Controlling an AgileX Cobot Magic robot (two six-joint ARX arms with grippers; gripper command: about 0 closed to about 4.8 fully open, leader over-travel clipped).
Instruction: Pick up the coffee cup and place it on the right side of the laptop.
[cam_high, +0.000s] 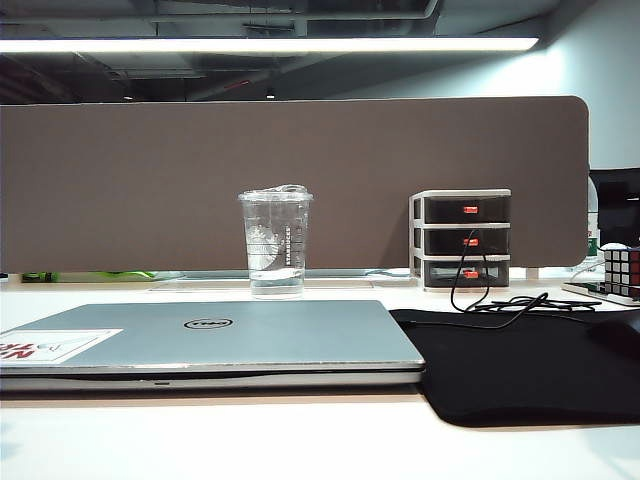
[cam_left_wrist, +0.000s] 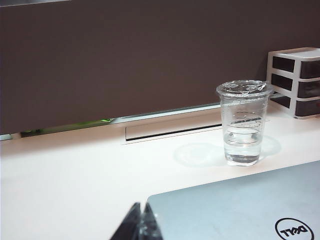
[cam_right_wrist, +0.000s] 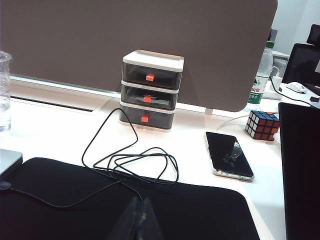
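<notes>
Cup upright behind laptop, both arms parked short of it.
Coffee cup (cam_high: 275, 243) stands vertical just behind the laptop (cam_high: 215, 340), well ahead of left gripper (cam_left_wrist: 141, 223), jaws closed and empty. Right gripper (cam_right_wrist: 141, 220), also closed, hovers over black mat (cam_right_wrist: 125, 200) right of laptop. Left looks nearer.

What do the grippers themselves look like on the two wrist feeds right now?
Little shows. In the left wrist view, the left gripper appears only as two dark, glossy, translucent-looking fingertips tapering to a point at the frame's edge. In the right wrist view, the right gripper looks the same: dark, shiny wedge-shaped tips. No cables, markings or arm links are visible, and neither arm appears in the exterior view.
</notes>
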